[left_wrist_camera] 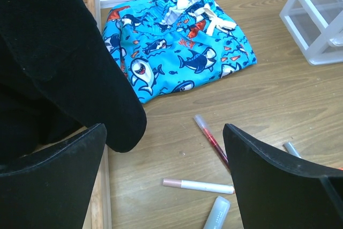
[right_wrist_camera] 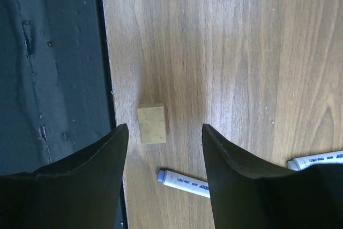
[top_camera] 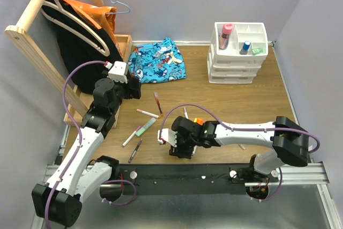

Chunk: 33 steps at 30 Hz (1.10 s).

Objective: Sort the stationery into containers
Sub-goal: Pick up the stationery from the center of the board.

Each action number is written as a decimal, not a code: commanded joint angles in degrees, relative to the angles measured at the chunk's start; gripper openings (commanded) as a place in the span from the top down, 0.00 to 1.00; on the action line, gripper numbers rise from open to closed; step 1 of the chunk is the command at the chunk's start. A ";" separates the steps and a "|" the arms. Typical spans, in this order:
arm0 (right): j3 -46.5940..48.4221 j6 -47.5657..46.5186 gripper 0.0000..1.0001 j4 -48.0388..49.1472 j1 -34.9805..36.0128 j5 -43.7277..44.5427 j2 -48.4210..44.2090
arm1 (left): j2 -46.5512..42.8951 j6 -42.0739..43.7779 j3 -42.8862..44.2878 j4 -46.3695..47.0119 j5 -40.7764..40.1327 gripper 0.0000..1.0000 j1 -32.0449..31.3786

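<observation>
Loose stationery lies on the wooden table: a red pen, a pink-capped white pen, a green highlighter, and a dark pen. My right gripper hangs open near the table's front edge. A tan eraser lies just beyond its fingertips, and a white marker lies below the gap between its fingers. My left gripper stands wide open and holds nothing, above and short of the pens. The white organiser at the back right holds a pink glitter tube and a small jar.
A blue shark-patterned cloth lies at the back centre. A wooden rack with a black garment and hangers fills the left side. The dark rail runs along the table's front edge next to the eraser.
</observation>
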 commanded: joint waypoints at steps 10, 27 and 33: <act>-3.06 -1.11 0.37 3.90 1.02 0.39 2.44 | 0.27 -2.33 -1.65 0.53 -0.57 0.01 1.11; -3.42 -2.34 0.86 6.89 1.45 -1.37 4.74 | -0.08 -3.64 -2.62 -0.18 0.66 0.01 2.78; 1.23 -1.47 0.99 1.45 -2.56 4.69 0.34 | 2.73 -1.72 1.68 -3.51 4.85 0.01 2.69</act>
